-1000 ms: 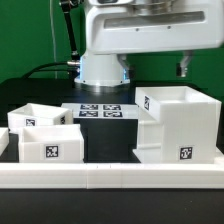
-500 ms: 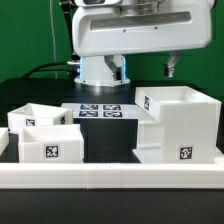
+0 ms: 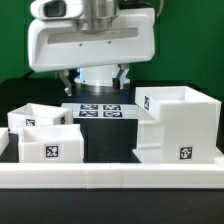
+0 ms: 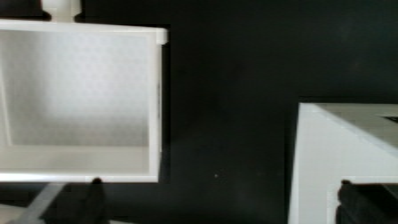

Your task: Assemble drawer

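Nearest the camera in the exterior view, the long white border wall (image 3: 110, 178) runs across the front of the black worktop (image 3: 105, 140). Just behind it, on the exterior view's left, sits the front tray (image 3: 48, 150), open-topped, with a square tag on its near face. On the exterior view's right stands the drawer housing (image 3: 185, 130), the large cube-like piece, upright with its opening upward and tags on its side and lower front. The two are apart, with bare worktop between them. Behind the front tray and further to the exterior view's left is the rear tray (image 3: 25, 118); whether the two trays touch cannot be told. Further back, between the trays and the housing, the marker board (image 3: 100, 111) lies flat. Above and behind it hangs the arm (image 3: 90, 45), its white body over the middle and left of the scene. In the wrist view the tool (image 4: 214, 200) is released: its dark fingers (image 4: 80, 200) stand wide apart over bare worktop, gripping nothing, with an open white tray (image 4: 80, 100) and another white piece (image 4: 347, 150) below the camera, separated by a dark gap.
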{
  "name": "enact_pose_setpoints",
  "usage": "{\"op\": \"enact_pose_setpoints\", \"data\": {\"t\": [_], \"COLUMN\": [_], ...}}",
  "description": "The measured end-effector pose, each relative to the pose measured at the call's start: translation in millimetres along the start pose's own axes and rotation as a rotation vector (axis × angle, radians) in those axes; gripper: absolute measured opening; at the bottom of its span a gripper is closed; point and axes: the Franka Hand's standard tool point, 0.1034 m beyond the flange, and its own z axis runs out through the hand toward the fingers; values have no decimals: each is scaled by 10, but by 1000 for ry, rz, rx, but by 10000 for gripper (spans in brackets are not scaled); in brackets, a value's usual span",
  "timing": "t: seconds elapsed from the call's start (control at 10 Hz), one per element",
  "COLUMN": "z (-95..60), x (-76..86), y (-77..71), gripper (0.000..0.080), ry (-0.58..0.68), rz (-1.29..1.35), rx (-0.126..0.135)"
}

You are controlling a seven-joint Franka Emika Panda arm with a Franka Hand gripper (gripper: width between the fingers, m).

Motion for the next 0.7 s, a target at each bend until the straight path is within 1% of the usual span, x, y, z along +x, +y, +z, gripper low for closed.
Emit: {"op": "enact_pose_setpoints", "data": {"t": [0.2,0.5,0.6,0.7], "z": [-11,7,82,191], "x": [20,7,-45,-97], "y": [-34,-12,64,150], "gripper": [648,648,648,648], "ry": [2,2,7,0], "rz": [-8,-17,-38,-40], "rx": [-1,-2,-10,-11]}}
